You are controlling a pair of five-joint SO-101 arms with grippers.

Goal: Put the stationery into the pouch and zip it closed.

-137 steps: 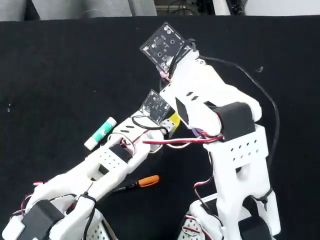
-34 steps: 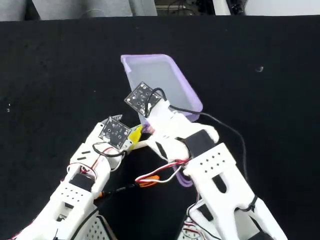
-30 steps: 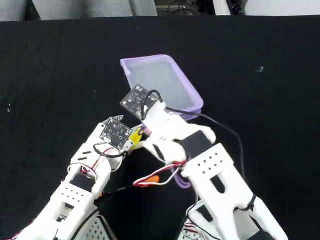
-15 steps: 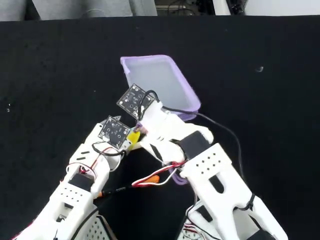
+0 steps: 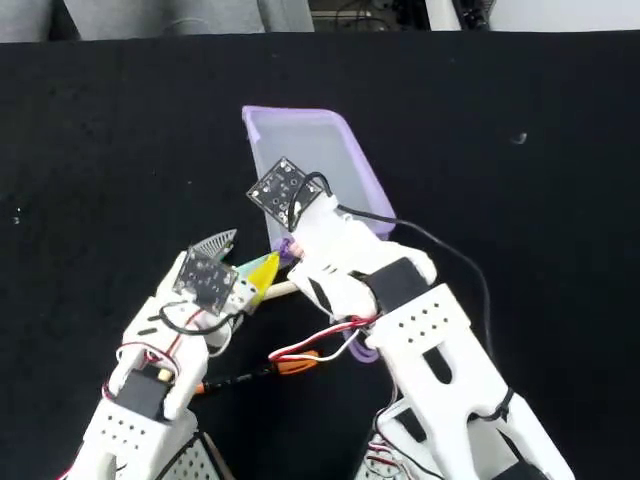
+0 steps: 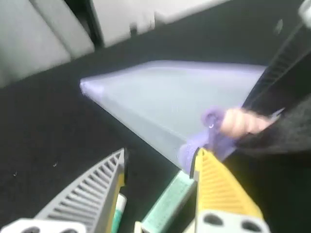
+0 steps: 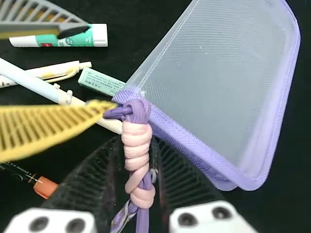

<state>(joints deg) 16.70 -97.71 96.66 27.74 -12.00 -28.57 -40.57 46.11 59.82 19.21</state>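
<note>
- The pouch (image 5: 315, 160), lilac mesh, lies flat near the middle of the surface, its long side running toward the far edge.
- The right tool (image 7: 135, 143) is clamped on the zip cord (image 7: 131, 127), a pink-and-purple braid knotted to the slider at the pouch's near corner.
- The left tool (image 5: 238, 255) has its grey and yellow fingers spread wide with nothing between them. It hovers just beside that same corner, the yellow tip close to the cord's knot.
- None of the stationery is in the pouch yet. The glue stick (image 7: 58, 39), a white pen (image 7: 43, 73) and a green stick (image 7: 99, 81) lie bunched beside the near corner. The orange-capped pen (image 5: 290, 365) lies closer to the near edge, partly under the right arm.
- We cannot tell how far the zip is run; the mesh looks flat, with no mouth gaping.
- We judge the step in hand to be opening the zip, so the task is at an early stage.
- Next move, as we read it: the right tool draws the cord along the zip line. The left tool should pin the pouch corner so the whole pouch does not slide with the pull.
- Risk: the pouch dragging over the loose pens and scattering them.
</note>
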